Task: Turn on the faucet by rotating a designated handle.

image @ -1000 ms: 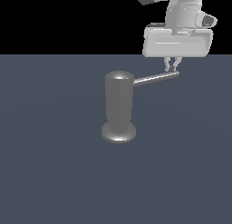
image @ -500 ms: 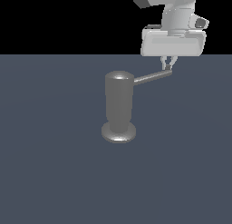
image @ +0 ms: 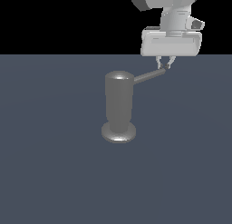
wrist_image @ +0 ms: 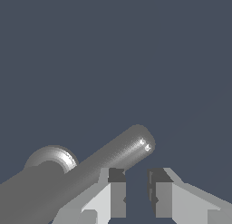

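The faucet (image: 118,110) stood upright near the middle of the dark grey worktop (image: 50,173), a glossy metal cylinder with a domed top on a wider round base. Its handle (image: 149,75) — a thin straight rod — stuck out sideways from the upper part of the body toward the exterior view's right, rising slightly to a rounded tip.

The pincer (image: 165,63) hung point-down at that tip. In the wrist view the two fingers (wrist_image: 117,191) were parted by a narrow gap with nothing between them; the rod's end (wrist_image: 136,143) lay just beside one finger, outside the gap. So the pincer was a little open and gripped nothing. Whether a finger actually touched the rod could not be told from either view.

The faucet looked rigid and heavy enough on its broad base not to tip. The handle appeared stiff and smooth, so probably slippery — a sideways push could slide off the rounded end. The best place to bear on it seemed to be near the tip, where leverage about the cylinder's upright axis would be greatest, but a little inboard of the very end.

No brand, label or writing could be seen on anything.
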You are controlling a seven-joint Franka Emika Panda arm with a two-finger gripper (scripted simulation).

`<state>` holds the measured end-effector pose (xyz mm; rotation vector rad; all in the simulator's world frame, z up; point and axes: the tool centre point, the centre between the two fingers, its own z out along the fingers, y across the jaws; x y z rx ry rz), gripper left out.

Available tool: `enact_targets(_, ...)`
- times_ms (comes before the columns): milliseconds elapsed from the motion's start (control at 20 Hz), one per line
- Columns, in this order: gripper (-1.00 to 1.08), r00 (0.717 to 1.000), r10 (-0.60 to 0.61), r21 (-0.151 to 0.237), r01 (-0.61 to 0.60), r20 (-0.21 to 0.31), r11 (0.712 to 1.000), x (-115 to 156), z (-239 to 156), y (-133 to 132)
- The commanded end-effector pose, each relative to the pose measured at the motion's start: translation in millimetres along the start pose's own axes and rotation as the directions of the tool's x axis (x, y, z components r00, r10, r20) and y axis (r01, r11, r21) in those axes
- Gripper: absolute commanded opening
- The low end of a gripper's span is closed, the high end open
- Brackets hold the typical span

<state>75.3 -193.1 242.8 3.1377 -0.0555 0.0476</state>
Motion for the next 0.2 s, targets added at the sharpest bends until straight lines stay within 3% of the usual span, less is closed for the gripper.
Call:
enact_targets(0,-1.0,1.0,0.007,0.002,-0.007,0.028,1.0,1.9,20.8,2.1)
enact_targets(150,-1.0,1.0,0.008,0.002,-0.008,0.029,1.0,6.8,21.7,2.1)
